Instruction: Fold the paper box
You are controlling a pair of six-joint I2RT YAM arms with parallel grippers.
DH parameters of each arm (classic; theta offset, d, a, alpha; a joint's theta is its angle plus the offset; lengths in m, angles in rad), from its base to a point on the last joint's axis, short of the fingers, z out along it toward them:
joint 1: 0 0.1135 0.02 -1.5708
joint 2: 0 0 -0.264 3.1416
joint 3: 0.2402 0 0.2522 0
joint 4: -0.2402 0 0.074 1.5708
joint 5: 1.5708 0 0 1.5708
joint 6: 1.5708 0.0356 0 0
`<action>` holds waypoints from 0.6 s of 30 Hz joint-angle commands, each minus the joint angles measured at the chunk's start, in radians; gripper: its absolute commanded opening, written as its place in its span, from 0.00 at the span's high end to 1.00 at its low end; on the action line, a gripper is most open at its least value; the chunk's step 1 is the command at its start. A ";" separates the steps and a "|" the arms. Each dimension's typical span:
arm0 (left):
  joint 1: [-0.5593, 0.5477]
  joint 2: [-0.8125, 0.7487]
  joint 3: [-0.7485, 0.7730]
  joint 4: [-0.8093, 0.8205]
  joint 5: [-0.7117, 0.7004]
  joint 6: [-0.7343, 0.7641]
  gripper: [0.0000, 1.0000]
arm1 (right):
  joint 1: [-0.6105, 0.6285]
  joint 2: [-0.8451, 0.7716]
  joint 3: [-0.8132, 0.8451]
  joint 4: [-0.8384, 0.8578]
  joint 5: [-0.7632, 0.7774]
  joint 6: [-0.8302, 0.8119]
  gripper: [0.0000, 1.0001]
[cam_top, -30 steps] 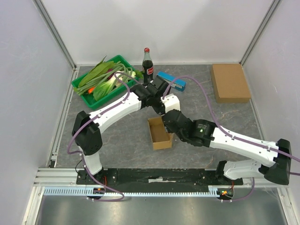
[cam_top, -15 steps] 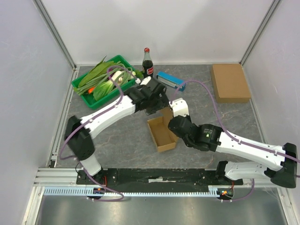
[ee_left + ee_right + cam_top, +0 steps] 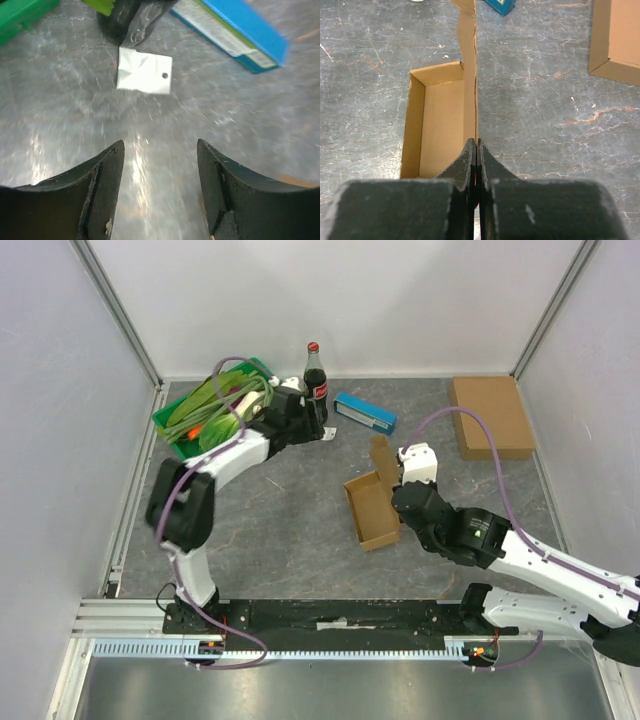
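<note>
1. The paper box [image 3: 370, 512] sits near the middle of the worktop [image 3: 280, 530], open side up. On the right arm's side, a flap [image 3: 468, 45] runs on past the far end of the long wall, in line with it and not yet folded in.
2. The right end effector [image 3: 477, 149] is clenched on the near end of that long wall. The thin card is seen running straight in between the closed fingers, so the box is judged to be grasped there.
3. The left end effector [image 3: 160, 146] is released, its jaws apart with nothing between them. It is held well apart from the box, over bare worktop near a white packet [image 3: 145, 70], a blue carton [image 3: 235, 35] and a bottle [image 3: 314, 375].
4. The box is judged to be very light and likely to slide or swing on the smooth worktop when pushed. A second hold, or a press on its floor, would probably be needed while a flap is bent.
5. The card is judged stiff across its panels but weak at the creases. It can be expected to bend readily along scored lines, and to crumple or tear if it is pinched hard mid-panel or twisted.
6. Hold is best taken on a wall or flap edge close to a crease, where a thin edge suits a pinch. Flat panels are better pushed than gripped.
</note>
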 commanded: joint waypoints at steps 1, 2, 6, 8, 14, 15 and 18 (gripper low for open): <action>-0.033 0.252 0.229 -0.051 -0.104 0.177 0.34 | -0.009 -0.053 -0.006 -0.018 0.054 -0.006 1.00; -0.042 0.281 0.253 -0.048 -0.143 0.197 0.34 | -0.009 -0.061 -0.005 -0.024 0.054 -0.005 1.00; -0.122 0.439 0.443 -0.099 -0.333 0.418 0.33 | -0.009 -0.094 0.001 -0.049 0.048 0.005 1.00; -0.148 0.531 0.516 -0.138 -0.379 0.492 0.31 | -0.011 -0.110 0.000 -0.052 0.042 0.012 1.00; -0.219 0.709 0.703 -0.235 -0.548 0.760 0.27 | -0.012 -0.119 0.011 -0.053 0.020 0.020 1.00; -0.229 0.760 0.743 -0.249 -0.615 0.788 0.28 | -0.012 -0.124 0.012 -0.049 0.016 0.017 1.00; -0.243 0.814 0.781 -0.248 -0.727 0.863 0.31 | -0.012 -0.133 0.011 -0.047 0.011 0.015 1.00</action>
